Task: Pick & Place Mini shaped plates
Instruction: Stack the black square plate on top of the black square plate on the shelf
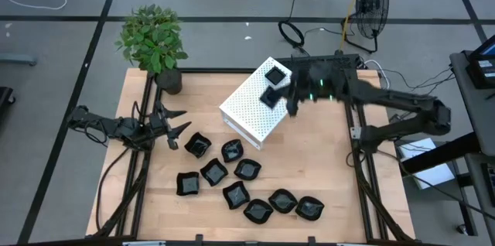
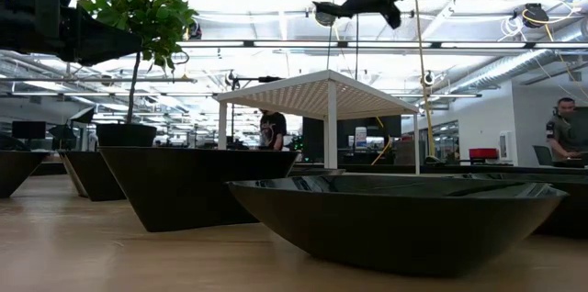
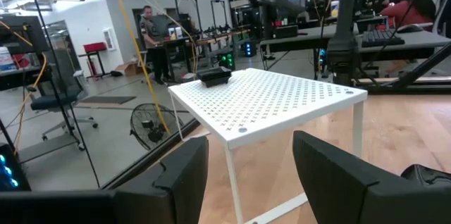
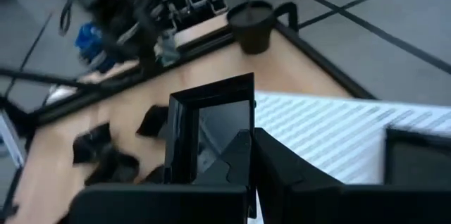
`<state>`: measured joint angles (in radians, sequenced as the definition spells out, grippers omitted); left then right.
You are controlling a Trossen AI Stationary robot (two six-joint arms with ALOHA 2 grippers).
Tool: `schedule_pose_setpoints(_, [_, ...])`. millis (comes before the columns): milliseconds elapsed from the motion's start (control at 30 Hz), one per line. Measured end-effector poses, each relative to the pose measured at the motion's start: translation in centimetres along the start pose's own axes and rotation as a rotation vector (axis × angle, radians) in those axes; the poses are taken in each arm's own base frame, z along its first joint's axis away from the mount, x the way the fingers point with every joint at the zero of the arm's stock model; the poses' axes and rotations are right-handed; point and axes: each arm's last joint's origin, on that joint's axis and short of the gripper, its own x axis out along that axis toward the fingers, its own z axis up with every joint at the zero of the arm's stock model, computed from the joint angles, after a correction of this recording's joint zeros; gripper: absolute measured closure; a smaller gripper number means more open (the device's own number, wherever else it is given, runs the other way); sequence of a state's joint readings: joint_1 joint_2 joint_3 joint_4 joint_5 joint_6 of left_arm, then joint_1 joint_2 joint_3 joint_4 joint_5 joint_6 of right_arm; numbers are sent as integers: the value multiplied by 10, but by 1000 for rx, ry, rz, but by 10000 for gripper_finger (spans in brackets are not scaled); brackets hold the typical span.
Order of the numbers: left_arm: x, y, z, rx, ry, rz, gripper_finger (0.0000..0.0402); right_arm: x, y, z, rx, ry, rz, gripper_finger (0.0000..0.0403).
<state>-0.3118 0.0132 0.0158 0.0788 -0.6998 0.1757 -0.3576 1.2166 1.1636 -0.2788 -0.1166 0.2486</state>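
Black square plate [image 4: 211, 136] pinched in right tool [image 4: 243, 164], edge apparently cut off; left tool [image 1: 172, 122] wide.

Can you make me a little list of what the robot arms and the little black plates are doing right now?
right gripper: shut on a square plate, over the white perforated stand
left gripper: open, empty, waiting at the table's left side
already on stand: one square plate
plates on the table: nine, near the front
also there: potted plant at the back left corner
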Motion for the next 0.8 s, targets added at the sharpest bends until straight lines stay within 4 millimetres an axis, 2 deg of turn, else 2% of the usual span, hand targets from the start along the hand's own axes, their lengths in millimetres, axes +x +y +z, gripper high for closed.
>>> schedule_pose_setpoints(133, [0,0,0,0,0,0,190,6,-38,28,79,43,-63,402])
schedule_pose_setpoints(200, [0,0,0,0,0,0,190,13,-57,34,113,59,-104,402])
schedule_pose_setpoints(333, [0,0,0,0,0,0,190,27,-89,32,173,99,-146,402])
schedule_pose_setpoints(467, [0,0,0,0,0,0,190,36,-116,21,232,170,-211,402])
schedule_pose_setpoints(600, [0,0,0,0,0,0,190,41,-131,13,266,225,-246,402])
schedule_pose_setpoints(800, [0,0,0,0,0,0,190,39,-133,10,259,261,-254,403])
